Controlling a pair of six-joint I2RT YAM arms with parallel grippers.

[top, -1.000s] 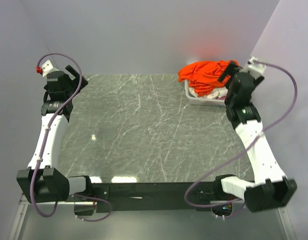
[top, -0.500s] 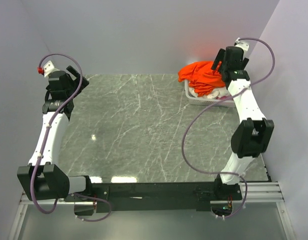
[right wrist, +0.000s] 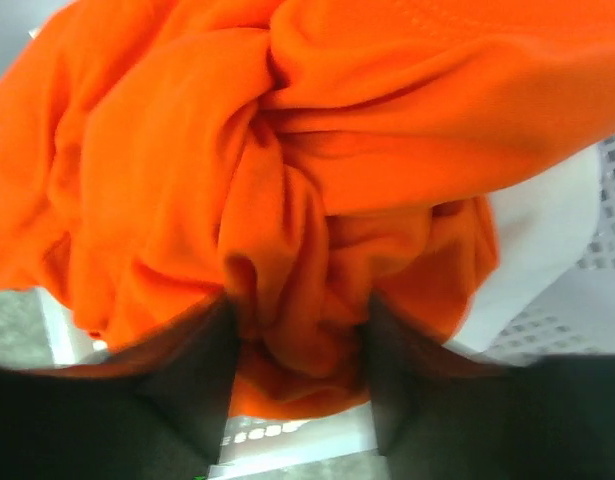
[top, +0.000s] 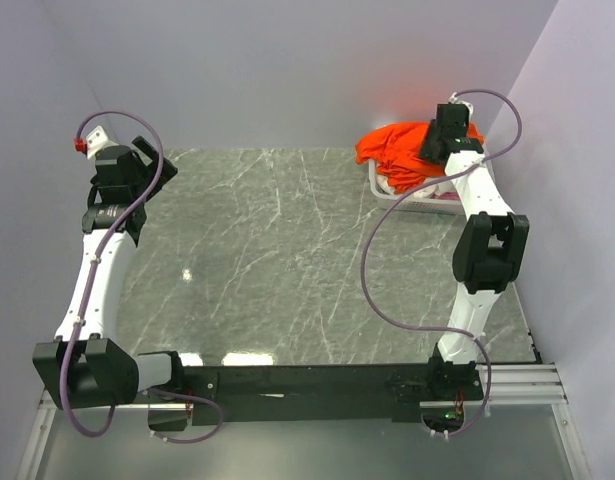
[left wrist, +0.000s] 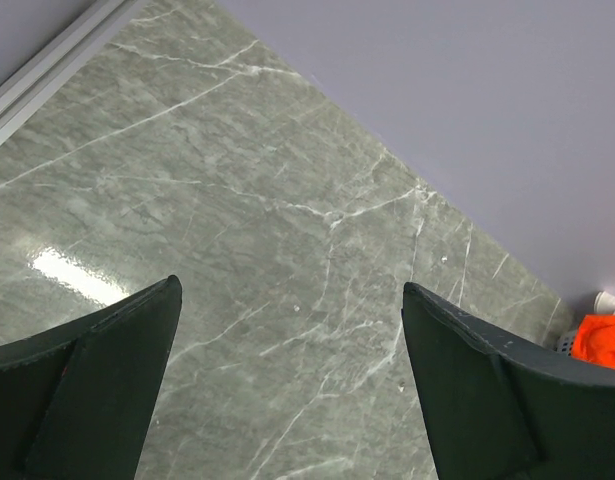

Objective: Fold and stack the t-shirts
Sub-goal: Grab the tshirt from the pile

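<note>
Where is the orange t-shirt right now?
In the top view, the orange t-shirt is heaped on the basket at the table's far right corner. The right wrist view shows a fold of it within the right gripper.

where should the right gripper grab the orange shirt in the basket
Probably pinch a raised fold at the top of the orange t-shirt, coming from above: it lies bunched over the basket, with thick ridges standing up. The right gripper straddles one.
</note>
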